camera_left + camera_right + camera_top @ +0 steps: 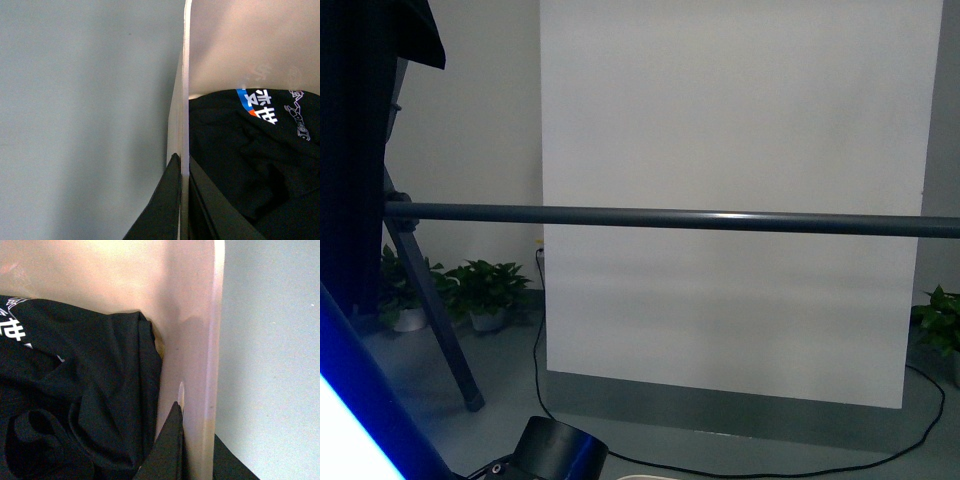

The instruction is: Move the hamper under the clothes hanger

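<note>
The clothes hanger's dark-grey bar (670, 218) runs straight across the front view, with a slanted leg (435, 300) and a hanging black garment (355, 150) at the left. The beige hamper shows in the wrist views, and a sliver of its rim at the bottom edge of the front view. My left gripper (182, 162) is shut on its thin side wall (186, 75), one finger inside and one outside. My right gripper (197, 422) is shut on the opposite wall (195, 315), by a slot handle. Black clothes with white print (250, 160) fill the hamper and also show in the right wrist view (75, 390).
A white screen panel (730, 150) stands behind the bar. Potted plants (490, 290) sit on the floor at the left, another (942, 320) at the right. A black cable (720, 468) trails over the grey floor. Part of my arm (560, 450) shows at the bottom.
</note>
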{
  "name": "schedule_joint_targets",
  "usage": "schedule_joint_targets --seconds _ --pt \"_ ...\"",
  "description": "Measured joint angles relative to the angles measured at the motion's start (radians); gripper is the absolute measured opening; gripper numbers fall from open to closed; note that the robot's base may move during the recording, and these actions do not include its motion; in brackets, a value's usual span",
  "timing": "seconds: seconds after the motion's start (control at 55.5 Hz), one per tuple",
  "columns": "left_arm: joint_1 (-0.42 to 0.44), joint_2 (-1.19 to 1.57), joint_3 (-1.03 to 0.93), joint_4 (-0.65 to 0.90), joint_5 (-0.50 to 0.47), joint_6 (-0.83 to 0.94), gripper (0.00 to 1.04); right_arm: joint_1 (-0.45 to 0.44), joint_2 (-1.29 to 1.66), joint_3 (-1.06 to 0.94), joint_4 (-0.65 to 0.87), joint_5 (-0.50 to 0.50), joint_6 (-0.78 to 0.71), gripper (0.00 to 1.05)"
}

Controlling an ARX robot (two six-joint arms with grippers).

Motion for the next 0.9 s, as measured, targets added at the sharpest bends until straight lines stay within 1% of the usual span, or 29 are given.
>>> schedule_joint_targets --seconds 0.144,0.378,0.9 --pt "-0.008 0.0 0.0 0.0 0.01 0.0 0.04 -0.011 0.0 0.0 0.0 0.004 0.0 0.03" --pt "0.0 0.0 0.0 0.0 -0.006 0.0 0.04 0.001 0.0 0.0 0.0 -0.003 -0.001 0.03" --pt "0.001 0.0 0.0 0.0 -0.002 0.0 0.04 0.0 0.0 0.0 0.0 -0.001 -0.001 0.03"
